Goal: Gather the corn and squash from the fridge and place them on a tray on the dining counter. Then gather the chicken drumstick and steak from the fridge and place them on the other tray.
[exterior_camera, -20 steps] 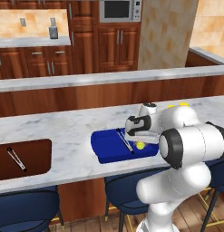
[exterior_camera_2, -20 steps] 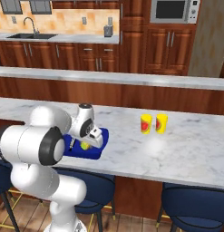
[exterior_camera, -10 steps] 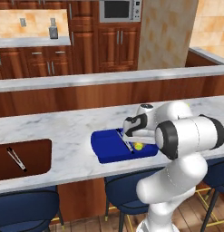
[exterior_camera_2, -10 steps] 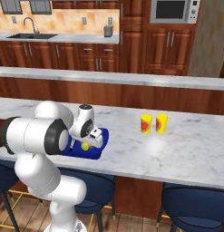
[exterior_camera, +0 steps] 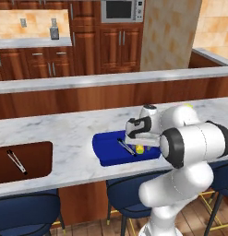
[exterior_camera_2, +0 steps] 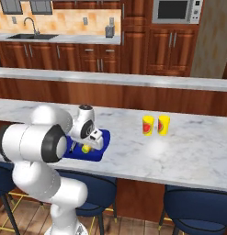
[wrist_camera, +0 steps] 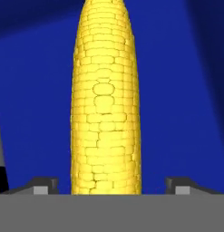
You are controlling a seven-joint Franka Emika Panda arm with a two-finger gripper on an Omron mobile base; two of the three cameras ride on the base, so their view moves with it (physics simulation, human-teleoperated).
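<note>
Corn (wrist_camera: 105, 99) lies lengthwise between the jaws on the blue tray (exterior_camera: 106, 150), which sits on the marble surface (exterior_camera: 51, 131). Both fingertips (wrist_camera: 43, 185) stand wide apart, clear of the cob on either side, gripping nothing.

Pincer (exterior_camera: 139, 146) low over blue tray (exterior_camera: 106, 147) w/ corn (exterior_camera: 140, 149), tongs (exterior_camera: 127, 147) beside.

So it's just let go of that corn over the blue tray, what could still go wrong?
The corn is rounded, so it might roll across the blue tray or against the thin utensil lying there. The open gripper has its fingertips on either side of the cob; lifting away crookedly could nudge it. The tray sits near the counter's front edge.
</note>
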